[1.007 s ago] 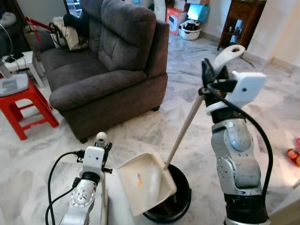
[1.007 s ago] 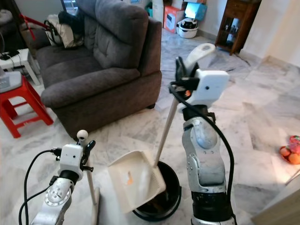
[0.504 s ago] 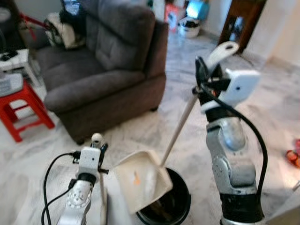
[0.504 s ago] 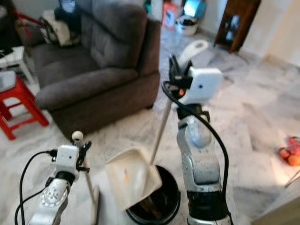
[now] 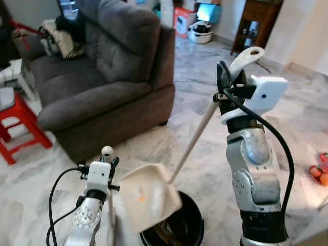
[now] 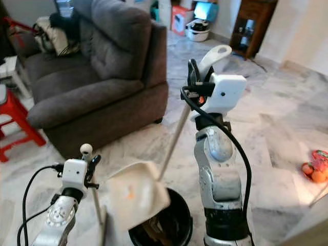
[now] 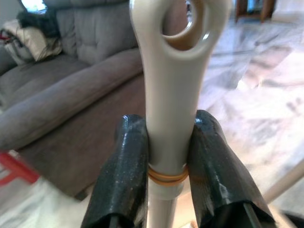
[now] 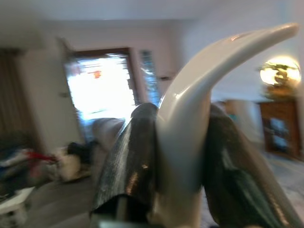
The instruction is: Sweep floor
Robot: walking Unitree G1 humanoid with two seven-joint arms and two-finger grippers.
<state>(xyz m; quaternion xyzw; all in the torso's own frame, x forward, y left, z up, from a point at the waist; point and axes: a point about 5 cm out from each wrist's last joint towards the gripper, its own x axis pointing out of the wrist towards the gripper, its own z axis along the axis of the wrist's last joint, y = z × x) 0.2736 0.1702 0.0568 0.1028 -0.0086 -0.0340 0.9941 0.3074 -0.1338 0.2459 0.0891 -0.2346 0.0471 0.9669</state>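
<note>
Marble floor (image 5: 200, 66) ran pale and veined past a grey sofa (image 5: 110, 77), a red stool (image 5: 18, 120) at its left and a dark wooden cabinet (image 5: 253, 23) against the far wall. Compared with a second before, the cream dustpan (image 5: 146, 197) had swung further left over the black bin (image 5: 179, 230), its tray now blurred, while the sofa sat slightly lower and nearer the left edge as the camera shifted.

The right gripper (image 5: 224, 82) stayed raised at chest height, its fingers (image 8: 130, 161) clenched on the dustpan's curved handle top (image 5: 246, 57), from which the long pale pole (image 5: 192, 143) slanted down to the tray. The left gripper (image 7: 164, 190) held low beside the tray, fingers (image 7: 126, 175) closed tight around the pale broom handle (image 7: 173, 95) just below its hanging loop, an orange band visible at the grip. The broom handle's knob (image 5: 107, 150) stood above the white wrist housing. Red fruit (image 5: 320, 171) lay on the floor at far right.
</note>
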